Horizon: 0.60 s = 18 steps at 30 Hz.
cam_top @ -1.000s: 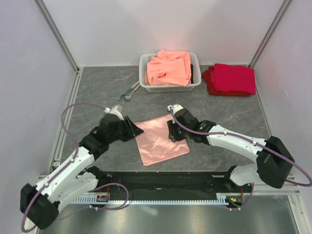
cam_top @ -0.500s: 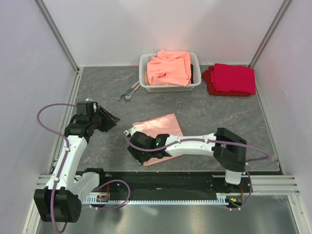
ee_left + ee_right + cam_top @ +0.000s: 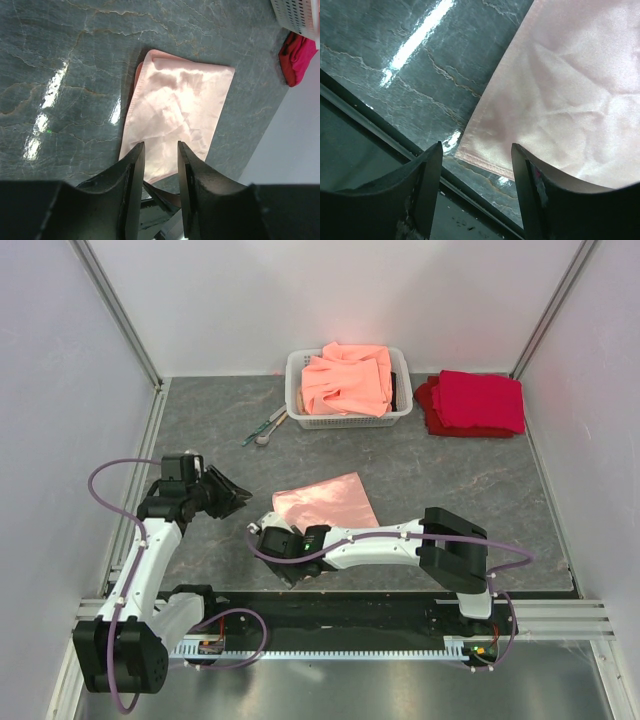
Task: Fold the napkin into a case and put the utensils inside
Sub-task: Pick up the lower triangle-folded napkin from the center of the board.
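Dark marbled table [image 3: 450, 480] below me: napkin [image 3: 325, 505] flat mid-table, utensils [image 3: 265, 427] well apart by the basket [image 3: 345, 421]. Both sets of jaws are apart and empty. My right gripper [image 3: 477, 150] straddles the near corner, my left gripper [image 3: 161, 150] hovers beside. I fear pinching 1 layer and dragging the slick cloth askew.

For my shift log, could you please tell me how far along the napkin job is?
Done: the napkin lies folded once, its edge doubled. In hand: the open right claw is at its near corner. Remaining: more folding; the utensils lie beside the basket.
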Each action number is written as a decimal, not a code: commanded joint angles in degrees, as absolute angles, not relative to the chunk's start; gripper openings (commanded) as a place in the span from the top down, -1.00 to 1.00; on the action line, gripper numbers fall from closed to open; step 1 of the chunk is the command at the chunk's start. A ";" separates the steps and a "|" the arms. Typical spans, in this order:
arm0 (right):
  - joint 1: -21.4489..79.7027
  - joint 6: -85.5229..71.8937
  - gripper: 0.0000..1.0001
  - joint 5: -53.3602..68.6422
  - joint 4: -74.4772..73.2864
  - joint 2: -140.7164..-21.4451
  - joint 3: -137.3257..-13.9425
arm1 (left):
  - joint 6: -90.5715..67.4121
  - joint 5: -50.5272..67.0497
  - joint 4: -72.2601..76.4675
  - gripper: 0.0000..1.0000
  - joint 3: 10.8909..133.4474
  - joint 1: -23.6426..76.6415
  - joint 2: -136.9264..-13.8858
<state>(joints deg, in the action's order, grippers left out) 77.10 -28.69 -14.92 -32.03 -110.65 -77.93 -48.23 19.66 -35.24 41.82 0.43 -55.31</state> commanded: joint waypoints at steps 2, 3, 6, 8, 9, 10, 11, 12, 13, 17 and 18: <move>77.26 -27.86 -0.29 -16.97 -33.40 -111.62 -79.37 | -45.88 21.71 -32.70 0.22 41.22 0.09 -55.72; 77.26 -27.77 -0.29 -16.70 -33.05 -111.62 -79.19 | -45.88 21.62 -32.61 0.22 41.22 0.09 -55.72; 76.82 -28.12 -0.28 -15.38 -31.56 -111.62 -77.87 | -45.79 21.53 -32.61 0.22 41.22 0.09 -55.64; 76.38 -28.48 -0.27 -14.42 -30.76 -111.71 -76.82 | -45.62 21.62 -32.61 0.22 41.13 0.09 -55.55; 76.38 -28.48 -0.26 -14.24 -30.50 -111.80 -76.47 | -45.62 21.71 -32.61 0.22 41.13 0.09 -55.63; 76.38 -28.48 -0.26 -14.06 -29.98 -111.71 -76.12 | -45.62 21.71 -32.61 0.22 41.05 0.09 -55.55; 76.29 -28.56 -0.25 -14.15 -29.80 -111.71 -75.42 | -45.53 21.62 -32.69 0.22 41.04 0.09 -55.55; 76.29 -28.65 -0.25 -13.98 -29.53 -112.06 -75.15 | -45.53 21.71 -32.61 0.22 41.04 0.09 -55.46; 76.29 -28.74 -0.25 -13.97 -29.44 -112.41 -74.62 | -45.53 21.62 -32.61 0.22 41.04 0.09 -55.46; 76.29 -29.00 -0.21 -13.71 -29.35 -113.73 -73.39 | -45.44 21.97 -32.61 0.22 41.22 0.17 -55.55; 76.29 -29.18 -0.18 -14.15 -29.36 -114.08 -73.13 | -45.35 21.97 -32.61 0.22 41.31 0.09 -55.46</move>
